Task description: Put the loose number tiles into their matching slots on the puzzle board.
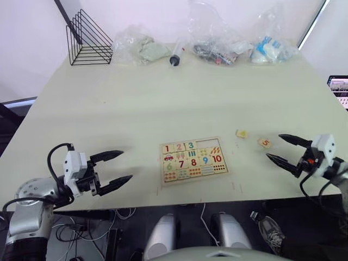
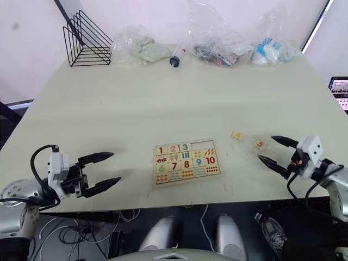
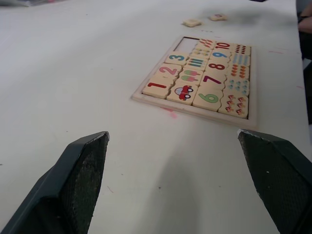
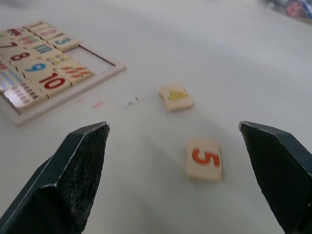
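Left eye view has the puzzle board [image 1: 193, 160] sitting flat on the pale tabletop [image 1: 163, 103], close to the near edge and roughly centred between the two arms. Most of its squares are filled with tiles: 1, 2, 3 along the far row, then 6, 7, 8, 9, 10 plus picture and dot tiles. The matching slots [image 1: 206, 144] still bare are at the right end of the far row, just past the 3, showing as plain pale wood.

Two loose tiles lie on the tabletop right of the board, apart from it and from each other: a yellow 4 tile [image 4: 176, 97] nearer the board, and an orange 5 tile [image 4: 204, 158] further right, both face up.

Right gripper [image 1: 287, 150] hovers just right of the 5 tile, fingers spread wide and holding nothing. Left gripper [image 1: 113, 169] is well to the left of the board, near the tabletop's near edge, fingers also spread and empty.

Along the far edge there's a black wire rack [image 1: 89, 39] on the left and a few clear plastic bags [image 1: 217, 43] of stuff.
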